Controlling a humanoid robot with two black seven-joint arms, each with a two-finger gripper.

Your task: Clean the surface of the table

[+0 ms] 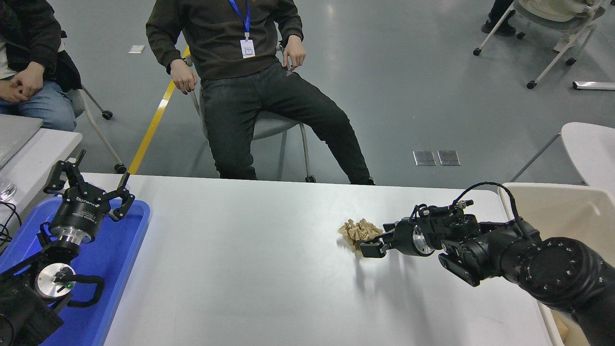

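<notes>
**Worktop clearing: one paper wad left, pickup not yet complete**

Head view. The worktop [250,269] fills the lower half of the picture: plain white-grey, matte. The only loose item on it is a crumpled brown paper wad [356,230], right of centre and toward the far edge. It sits flat on the surface, not lifted.

Right end effector [374,244] reaches in from the right edge, pointing left, low over the surface. Its fingers are spread, with the tips right at the wad's near-right side, one above and one below that corner. Whether a tip touches the paper cannot be told from this angle. Nothing is pinched.

Left end effector [86,192] is parked at lower left above the blue tray [120,259], fingers spread, holding nothing.

A beige bin [552,206] stands at the worktop's right end, just beside the right arm. Its inside is mostly hidden by the arm.

Two people sit beyond the far edge, hands off the worktop.

Judgement: the task is nearly through as far as clutter goes. Remaining: close on the wad, lift it, and carry it off the surface, the beige bin being the likely drop point.
</notes>
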